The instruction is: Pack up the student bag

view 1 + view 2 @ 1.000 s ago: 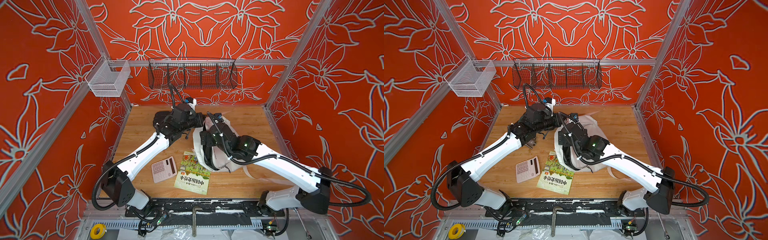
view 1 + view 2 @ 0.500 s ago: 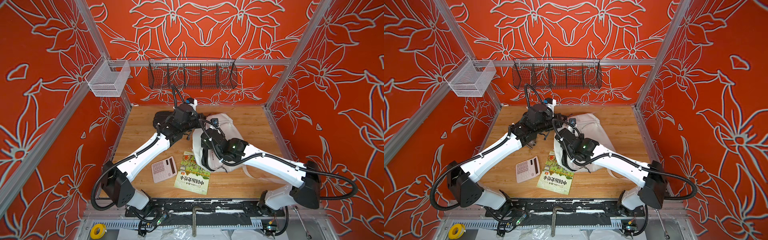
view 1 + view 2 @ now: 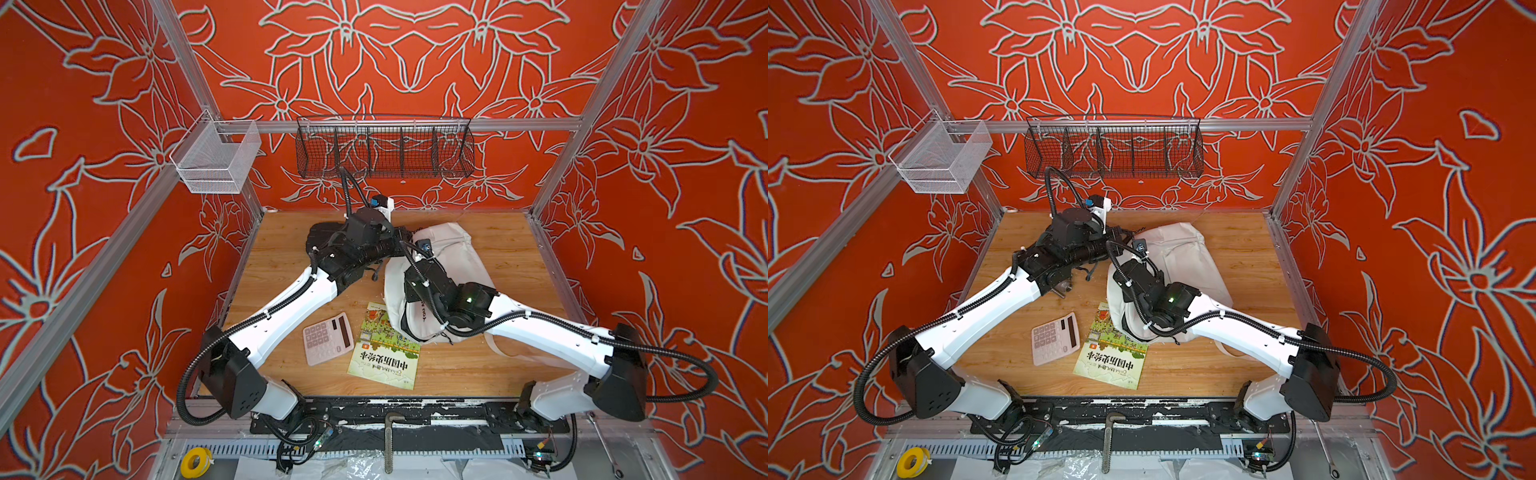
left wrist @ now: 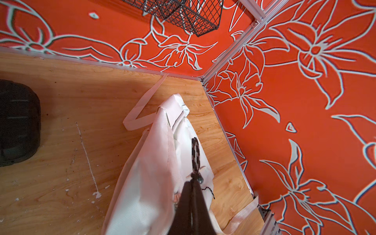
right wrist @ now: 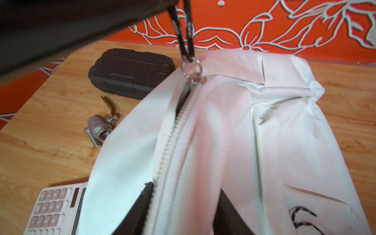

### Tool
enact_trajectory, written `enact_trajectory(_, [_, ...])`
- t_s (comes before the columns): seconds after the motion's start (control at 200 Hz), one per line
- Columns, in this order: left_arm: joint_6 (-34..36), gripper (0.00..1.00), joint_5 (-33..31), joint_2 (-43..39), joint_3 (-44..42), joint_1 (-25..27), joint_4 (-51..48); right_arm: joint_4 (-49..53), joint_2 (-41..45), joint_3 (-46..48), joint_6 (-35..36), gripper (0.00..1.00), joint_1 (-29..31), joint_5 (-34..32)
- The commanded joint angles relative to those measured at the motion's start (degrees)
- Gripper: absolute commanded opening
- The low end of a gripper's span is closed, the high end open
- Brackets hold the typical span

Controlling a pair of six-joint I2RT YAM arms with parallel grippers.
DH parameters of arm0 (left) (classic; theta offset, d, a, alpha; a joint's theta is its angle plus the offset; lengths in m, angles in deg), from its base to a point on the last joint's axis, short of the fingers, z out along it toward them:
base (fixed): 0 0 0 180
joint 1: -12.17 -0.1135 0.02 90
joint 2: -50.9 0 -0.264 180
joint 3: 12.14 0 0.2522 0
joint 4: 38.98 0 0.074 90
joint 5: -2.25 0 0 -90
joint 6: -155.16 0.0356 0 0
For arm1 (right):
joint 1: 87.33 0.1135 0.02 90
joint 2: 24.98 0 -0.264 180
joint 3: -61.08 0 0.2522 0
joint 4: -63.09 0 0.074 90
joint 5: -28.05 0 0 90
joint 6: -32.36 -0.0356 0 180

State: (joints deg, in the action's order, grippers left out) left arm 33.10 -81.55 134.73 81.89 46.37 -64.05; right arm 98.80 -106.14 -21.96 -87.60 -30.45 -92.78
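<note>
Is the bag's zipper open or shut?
Open: the zipper teeth on the bag lie apart below the slider; left end effector holds its cord.

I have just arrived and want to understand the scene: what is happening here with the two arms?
The left end effector is shut on the black zipper cord of the white student bag. The right end effector sits over the zipper seam, one finger on each side; whether it grips the fabric is unclear. A calculator, a book, a black case and a metal valve lie on the table, outside the bag.
</note>
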Motion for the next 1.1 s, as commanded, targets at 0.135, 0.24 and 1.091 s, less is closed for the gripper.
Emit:
enact_trajectory(0.135, [6.28,0.0,1.95,-2.02,0.95,-3.01,1.97,-10.16,10.5,8.96,20.63,0.0,0.33,5.85])
enact_trajectory(0.24, [6.91,0.0,5.04,-1.36,0.51,-5.45,1.29,-12.96,15.69,12.32,27.5,0.0,0.33,8.46])
enact_trajectory(1.091, [4.37,0.0,17.49,2.98,-2.2,-12.13,8.34,-7.21,30.64,19.34,44.99,0.0,-1.81,19.08])
